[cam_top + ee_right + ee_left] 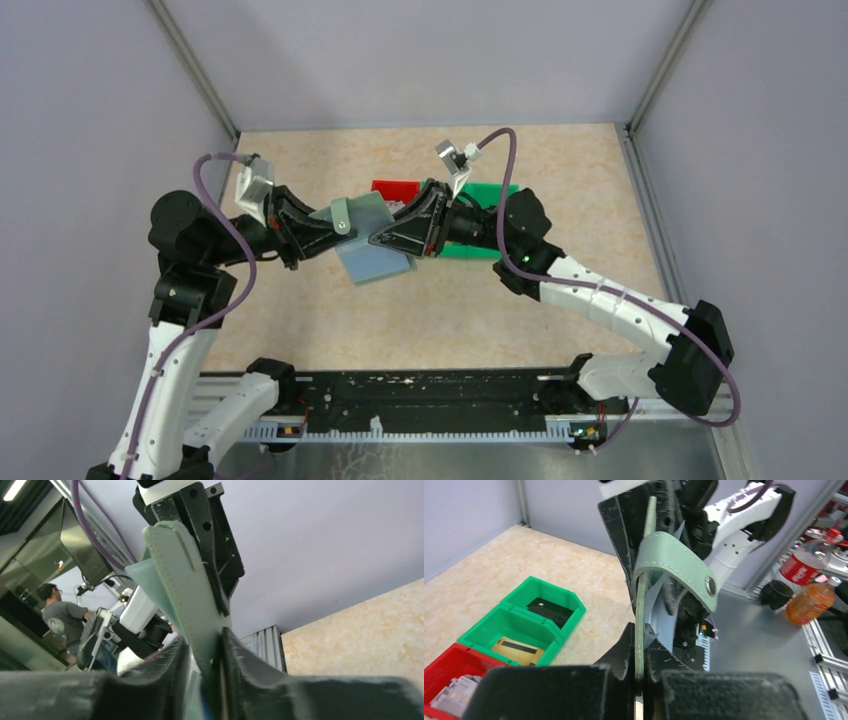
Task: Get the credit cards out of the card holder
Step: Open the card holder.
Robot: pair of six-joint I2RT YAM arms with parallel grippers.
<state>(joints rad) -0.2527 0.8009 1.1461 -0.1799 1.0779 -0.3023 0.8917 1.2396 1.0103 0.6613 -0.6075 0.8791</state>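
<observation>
The pale grey-green card holder (372, 255) hangs in the air between both arms, its closing tab (674, 562) curling over the top. My left gripper (640, 647) is shut on the holder's edge, both fingers pressed flat against it. My right gripper (210, 667) has the opposite edge of the card holder (185, 580) between its fingers. One finger touches it and a narrow gap shows at the other. A dark grey credit card (549, 611) lies in a green bin. A yellowish card (516, 649) lies in the neighbouring one, and pale cards (454, 697) in the red bin.
The red bin (395, 188) and the green bins (492, 195) sit on the beige table just behind the grippers. Grey walls close off the back and both sides. Bottles (809, 602) stand on a surface off the table in the left wrist view.
</observation>
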